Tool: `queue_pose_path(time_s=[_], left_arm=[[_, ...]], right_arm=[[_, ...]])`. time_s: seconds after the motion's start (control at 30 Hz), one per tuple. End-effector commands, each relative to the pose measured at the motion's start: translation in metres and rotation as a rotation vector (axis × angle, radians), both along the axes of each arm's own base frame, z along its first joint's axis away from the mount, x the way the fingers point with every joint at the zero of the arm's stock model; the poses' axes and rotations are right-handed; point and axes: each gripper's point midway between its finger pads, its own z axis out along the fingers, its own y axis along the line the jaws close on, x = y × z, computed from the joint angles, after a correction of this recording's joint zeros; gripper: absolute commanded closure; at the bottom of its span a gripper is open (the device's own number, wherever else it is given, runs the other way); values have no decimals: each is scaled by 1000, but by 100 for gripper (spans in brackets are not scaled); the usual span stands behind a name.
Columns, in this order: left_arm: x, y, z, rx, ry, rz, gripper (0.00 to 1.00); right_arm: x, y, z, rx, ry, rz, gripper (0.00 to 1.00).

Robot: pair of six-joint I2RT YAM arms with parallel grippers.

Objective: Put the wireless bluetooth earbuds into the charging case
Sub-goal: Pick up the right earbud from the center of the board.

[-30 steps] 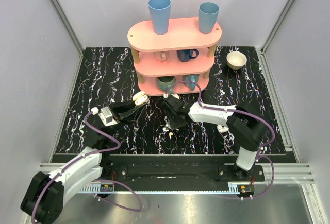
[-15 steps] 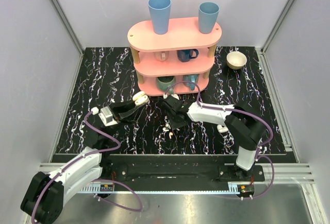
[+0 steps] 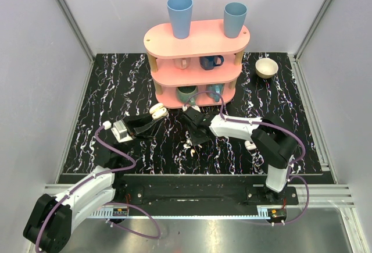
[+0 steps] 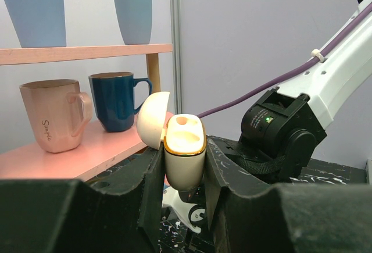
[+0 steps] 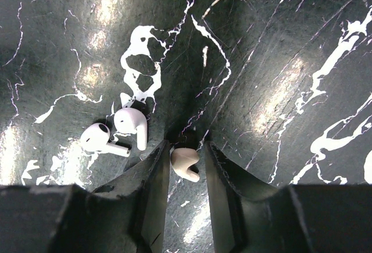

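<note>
You are early in the job. Nothing shows inside the charging case (image 4: pixel 185 148), and the one socket visible at its mouth looks empty.

Your left gripper (image 4: pixel 182 174) has its jaws clamped on the body of the case. It seems to hold the case clear of the counter (image 5: pixel 279 61), just in front of the pink shelf (image 4: pixel 70 154). The case stands upright, long axis vertical, mouth up. Its lid (image 4: pixel 152 119) is swung open to the left in the left wrist view.

Your right gripper (image 5: pixel 186 154) hangs over the counter with its jaws parted over an earbud (image 5: pixel 185 164). The earbud lies on the counter beneath them and is not held. Its long axis slants from upper left to lower right in the right wrist view, and I cannot make out its stem.

Two more lie on the counter just left of those jaws, close together.
- **The outer earbud (image 5: pixel 96 138):** its stem points right.
- **The nearer earbud (image 5: pixel 129 121):** its stem points toward the lower edge of that view.

What is left, by my judgement, is to grip the earbud, carry it to the case, turn it stem down and seat it. After that comes fetching another.
</note>
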Motion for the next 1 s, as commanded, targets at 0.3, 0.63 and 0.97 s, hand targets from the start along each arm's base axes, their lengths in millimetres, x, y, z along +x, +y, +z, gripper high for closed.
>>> queue_pose_path(time_s=[0.3,0.63,0.97], left_arm=[[-16,11,35,-77,-153,17,100],[-16,11,36,-74,-155,19,100],[-17,10,40,-71,-151,4,100]], right_arm=[[-2,3,8,5,-4,-12,63],[5,5,25,29,-49,-24,83],[15,12,164,379,-338,-14,86]])
